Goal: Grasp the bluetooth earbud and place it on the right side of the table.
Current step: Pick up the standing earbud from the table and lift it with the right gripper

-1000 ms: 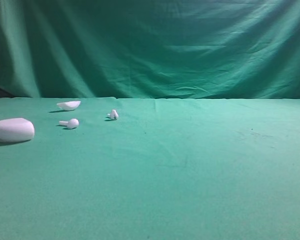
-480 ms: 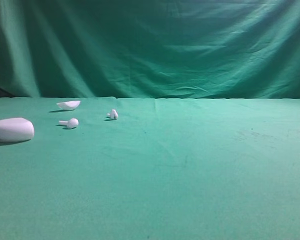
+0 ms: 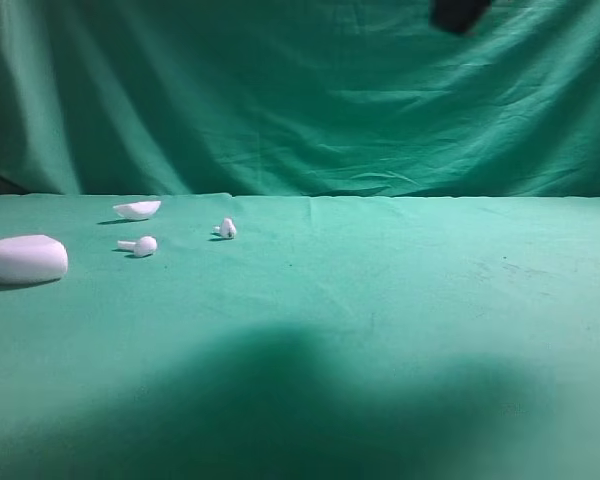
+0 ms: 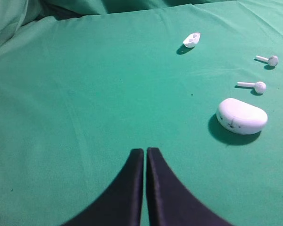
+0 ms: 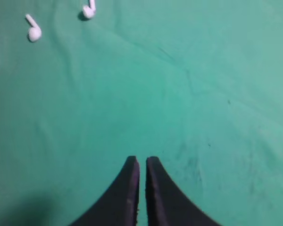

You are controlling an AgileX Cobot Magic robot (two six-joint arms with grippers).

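The bluetooth earbud (image 3: 226, 229) is a tiny white lump with a dark speck, lying on the green table (image 3: 400, 300) at the back left. It also shows in the right wrist view (image 5: 88, 10) at the top and in the left wrist view (image 4: 272, 60) at the far right. My left gripper (image 4: 145, 150) is shut and empty, hovering over bare cloth well short of the earbud. My right gripper (image 5: 142, 160) is shut and empty, over bare cloth, with the earbud far ahead to its left.
A second white earbud with a round bulb head (image 3: 140, 246) lies left of the first. A large white oval case (image 3: 23, 260) sits at the far left and a white shell piece (image 3: 138, 210) behind. A dark arm part (image 3: 458, 14) pokes in at the top.
A dark arm part has come into the top of the exterior view, and a broad shadow now lies over the front of the table. The white things have not moved.
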